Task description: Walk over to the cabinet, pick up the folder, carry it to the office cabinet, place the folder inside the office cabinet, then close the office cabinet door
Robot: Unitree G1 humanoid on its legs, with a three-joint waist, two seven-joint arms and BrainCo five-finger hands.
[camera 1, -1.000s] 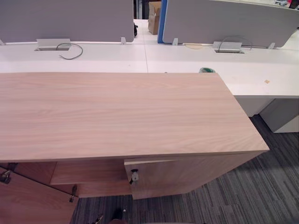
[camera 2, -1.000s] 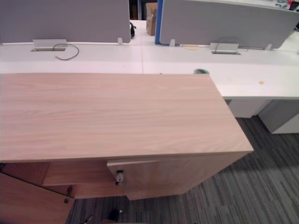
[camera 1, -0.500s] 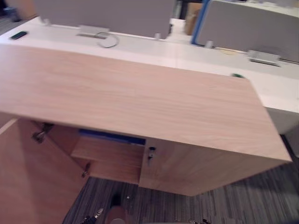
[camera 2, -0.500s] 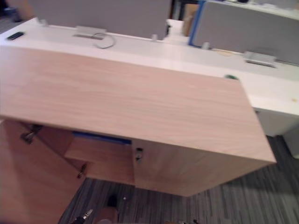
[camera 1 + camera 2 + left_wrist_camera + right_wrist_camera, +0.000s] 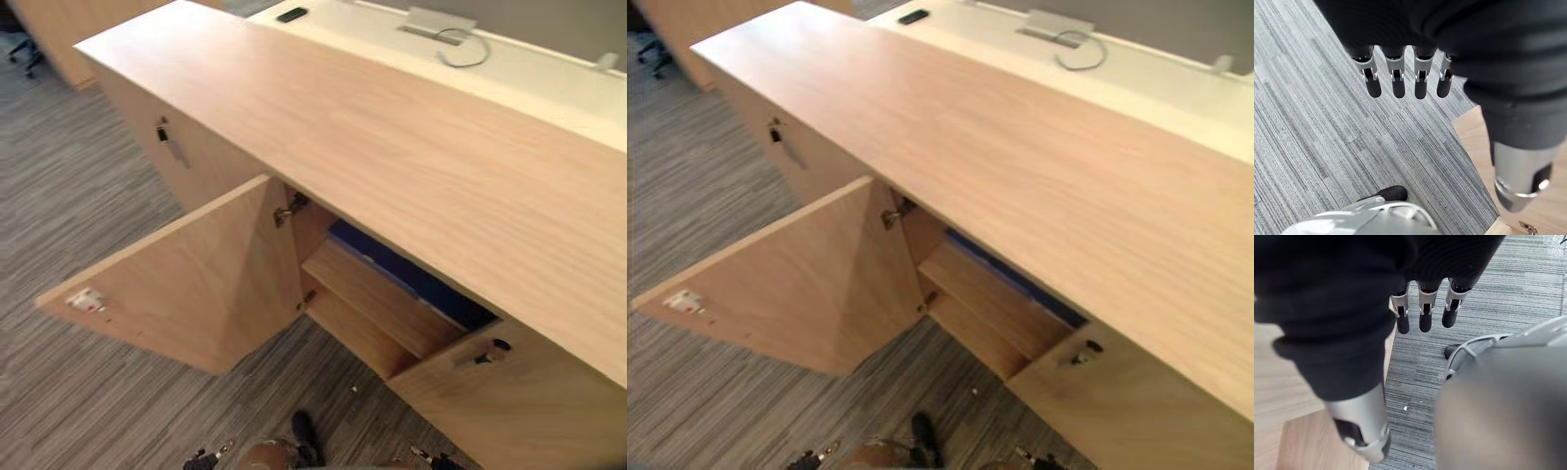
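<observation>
The camera has swung left: the cabinet (image 5: 392, 147) shows its door (image 5: 186, 289) open at 8 o'clock, the blue folder (image 5: 411, 279) on its shelf (image 5: 377, 304). The left hand (image 5: 1399, 81) and right hand (image 5: 1422, 313) hang, fingers apart.

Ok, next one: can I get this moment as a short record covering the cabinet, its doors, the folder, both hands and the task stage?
cabinet: wooden office cabinet, seen from above
doors: open door swung wide; shut door beside it
folder: blue folder lying on the shelf inside
left hand: left hand, fingers straight, empty, above the carpet
right hand: right hand, fingers straight, empty
stage: folder inside, door not yet closed
</observation>
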